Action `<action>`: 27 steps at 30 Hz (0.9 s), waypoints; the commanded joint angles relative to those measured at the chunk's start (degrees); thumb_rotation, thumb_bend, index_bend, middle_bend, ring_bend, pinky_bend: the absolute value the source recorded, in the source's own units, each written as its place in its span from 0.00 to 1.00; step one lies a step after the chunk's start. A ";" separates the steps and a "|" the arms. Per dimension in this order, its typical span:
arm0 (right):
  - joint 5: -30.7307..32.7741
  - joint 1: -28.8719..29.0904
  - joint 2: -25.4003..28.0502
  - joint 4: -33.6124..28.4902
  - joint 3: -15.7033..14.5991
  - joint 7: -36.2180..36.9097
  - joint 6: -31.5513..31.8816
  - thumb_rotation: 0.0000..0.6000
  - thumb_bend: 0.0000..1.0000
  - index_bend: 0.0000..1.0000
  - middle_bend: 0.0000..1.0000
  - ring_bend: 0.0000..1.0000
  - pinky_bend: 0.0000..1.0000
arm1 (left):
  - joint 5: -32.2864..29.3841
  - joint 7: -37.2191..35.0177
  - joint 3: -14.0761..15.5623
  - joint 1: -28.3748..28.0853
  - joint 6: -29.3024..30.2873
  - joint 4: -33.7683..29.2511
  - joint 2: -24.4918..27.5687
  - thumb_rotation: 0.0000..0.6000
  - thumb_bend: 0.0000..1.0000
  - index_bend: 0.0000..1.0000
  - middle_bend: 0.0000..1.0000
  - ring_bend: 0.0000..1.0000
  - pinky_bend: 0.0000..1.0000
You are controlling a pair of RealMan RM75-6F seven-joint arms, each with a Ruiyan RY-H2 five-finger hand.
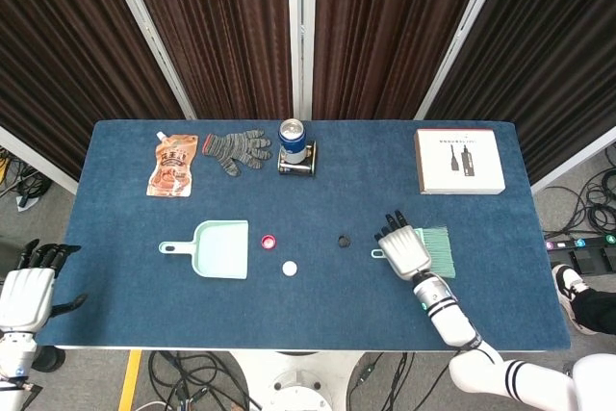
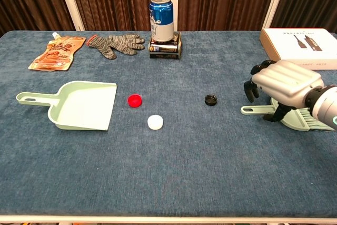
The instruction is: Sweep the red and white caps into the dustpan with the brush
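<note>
our right hand (image 2: pixel 281 85) over brush (image 2: pixel 295 115), fingers curled down, cannot tell if grasping yet. left hand (image 1: pixel 27 288) off table, spread, holding nothing. red cap (image 2: pixel 135 99), white cap (image 2: pixel 155 122) just beside dustpan (image 2: pixel 79 106). step: grab brush. next: squeeze handle, lift.

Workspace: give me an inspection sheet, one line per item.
Surface: blue table, flat.
Job's things: dustpan left; red cap and white cap beside its mouth; brush right.
Clutter: black cap, pouch, glove, can on small box, carton.
Hands: right hand over brush, grip unclear; left hand off table, open.
Cables: on floor.
Surroundings: dark curtains.
</note>
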 commanded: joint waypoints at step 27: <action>-2.01 -0.38 11.89 -7.33 0.16 12.38 3.65 1.00 0.47 0.72 0.64 0.33 0.19 | 2.38 -0.66 -3.28 -9.53 -8.71 -3.13 2.21 1.00 0.11 0.23 0.24 0.18 0.11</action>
